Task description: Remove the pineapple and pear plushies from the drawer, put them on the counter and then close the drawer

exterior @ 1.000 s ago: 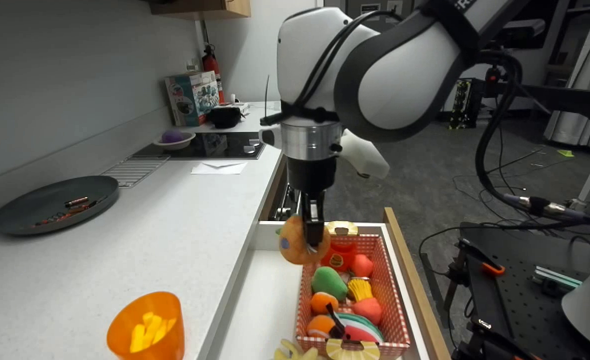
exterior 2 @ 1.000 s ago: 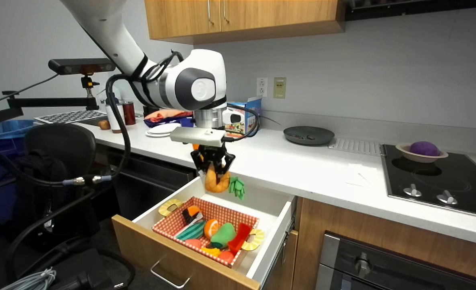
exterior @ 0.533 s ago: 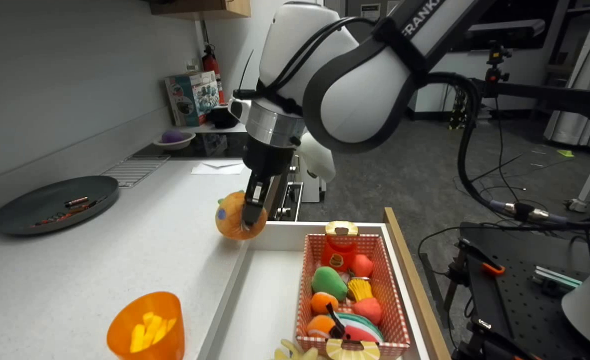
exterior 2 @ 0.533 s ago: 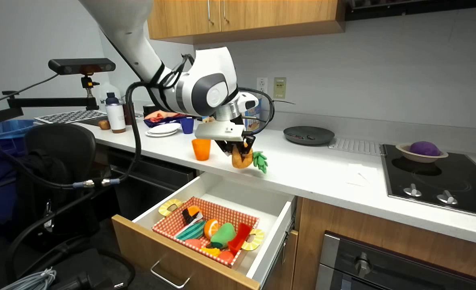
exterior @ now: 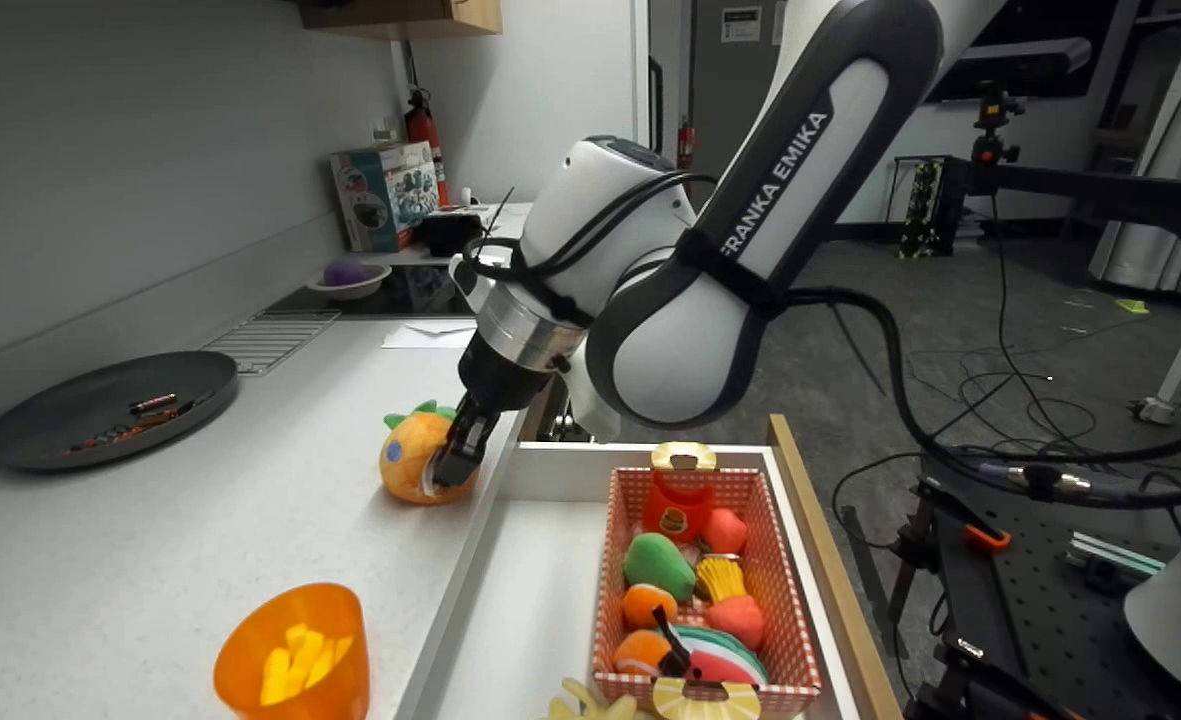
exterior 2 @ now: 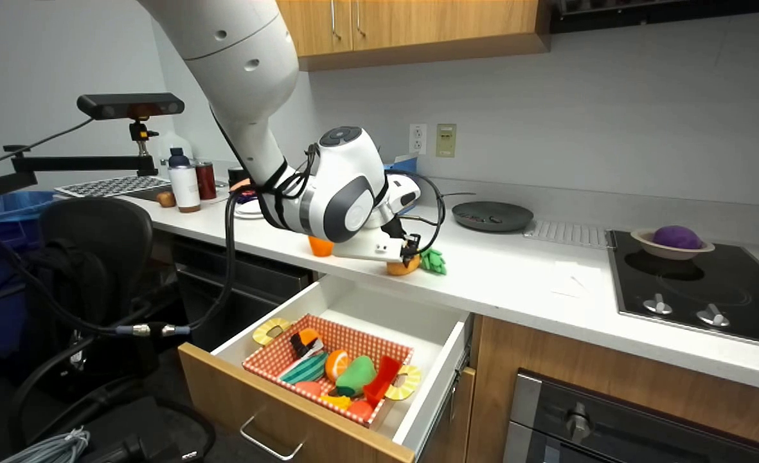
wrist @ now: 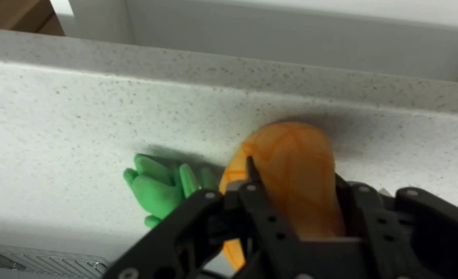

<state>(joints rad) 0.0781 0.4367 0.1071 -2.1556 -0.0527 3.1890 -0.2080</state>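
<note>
In an exterior view the pineapple (exterior: 413, 462) is left of centre, at the table (exterior: 250, 520) just inside its front edge; it appears to rest there, though its underside is hidden. In the wrist view its green tuft (wrist: 157, 193) points left. The gripper (wrist: 294, 170) is grasping the pineapple: its fingers (wrist: 256, 205) lie on two sides of the orange body, and cloth fills the space between. The pear (exterior: 658, 563) lies in the red checked box (exterior: 780, 590) inside the pulled-out drawer (exterior: 525, 560), low in the frame and right of centre.

The step in hand is probably setting the pineapple down. To do it well, the toy should bear fully on the table before any release. Being round and close to the edge, it could roll back into the drawer, so a spot farther left in that view, clear of the orange cup (exterior: 342, 690) at lower left, seems safer. The fingers should part slowly and evenly, since soft cloth may cling to one side. As the gripper slants toward the lower left, backing out along that slant ought to disturb the toy least.
</note>
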